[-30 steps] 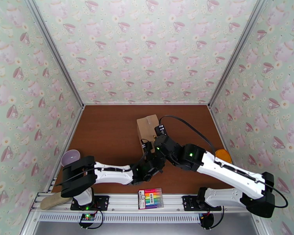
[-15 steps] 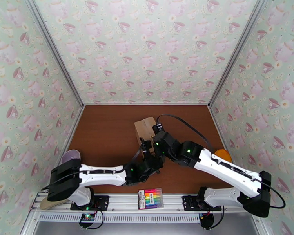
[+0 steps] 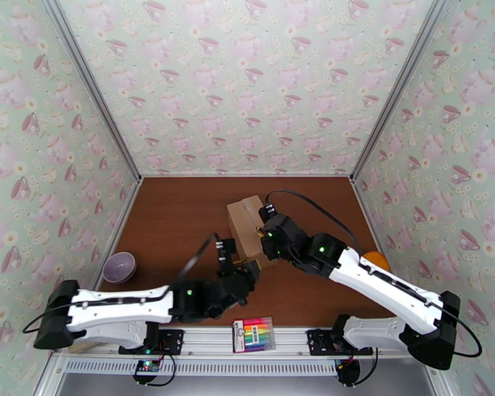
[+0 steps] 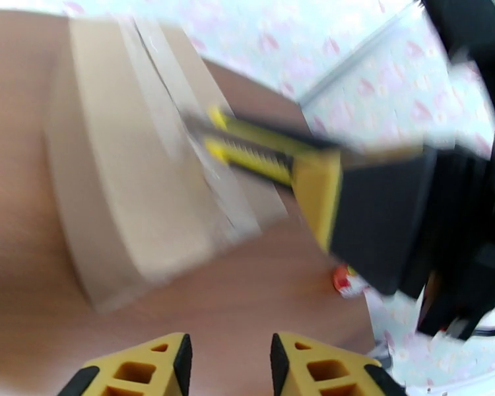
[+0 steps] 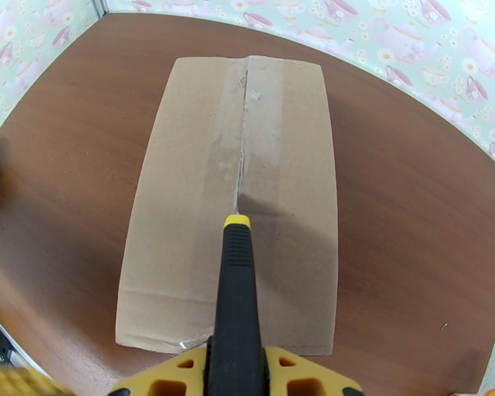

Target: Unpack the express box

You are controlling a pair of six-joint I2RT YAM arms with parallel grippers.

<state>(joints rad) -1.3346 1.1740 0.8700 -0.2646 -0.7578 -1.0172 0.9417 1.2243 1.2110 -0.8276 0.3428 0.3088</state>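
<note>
On the counter (image 3: 175, 219), about midway back, the box (image 5: 181, 193) lies closed, taped seam up. Over the last second the left end effector (image 4: 228, 356) has drawn back from its near end, fingers slightly spread and empty. That clears the way for the right end effector (image 5: 237, 372), which pinches a knife (image 5: 237, 285) with its tip on the seam.

The worktop (image 3: 175, 219) is a reddish-brown, wood-grained board. The express box (image 3: 243, 221) lies flat on it near the middle, taped seam facing up. It is well apart from a small lilac bowl (image 3: 119, 266) by the left edge and a rounded orange object (image 3: 379, 260) at the right edge. A pack of rainbow-coloured markers (image 3: 253, 334) lies on the metal rail (image 3: 201, 339) along the near edge.
</note>
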